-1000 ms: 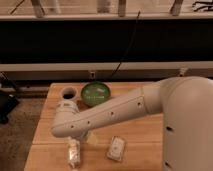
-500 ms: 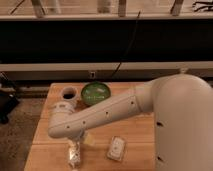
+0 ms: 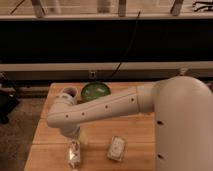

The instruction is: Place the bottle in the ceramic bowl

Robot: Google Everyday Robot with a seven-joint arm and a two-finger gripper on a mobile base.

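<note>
The green glazed ceramic bowl (image 3: 95, 91) sits at the back of the wooden table (image 3: 140, 130), right of the white mug (image 3: 69, 94). My white arm reaches from the right across the table to its front left. The gripper (image 3: 74, 148) hangs below the wrist there, pointing down at the table. A slim pale thing, apparently the bottle (image 3: 76, 160), lies right at the gripper, and I cannot tell it apart from the gripper clearly. The gripper is well in front of the bowl, closer to me.
A flat pale packet (image 3: 116, 148) lies on the table to the right of the gripper. The table's left edge is close to the gripper. A dark wall with a cable and a rail runs behind the table.
The arm's shoulder part has swung closer and fills more of the right side. The gripper has stayed near the table's front left, shifting only slightly.
</note>
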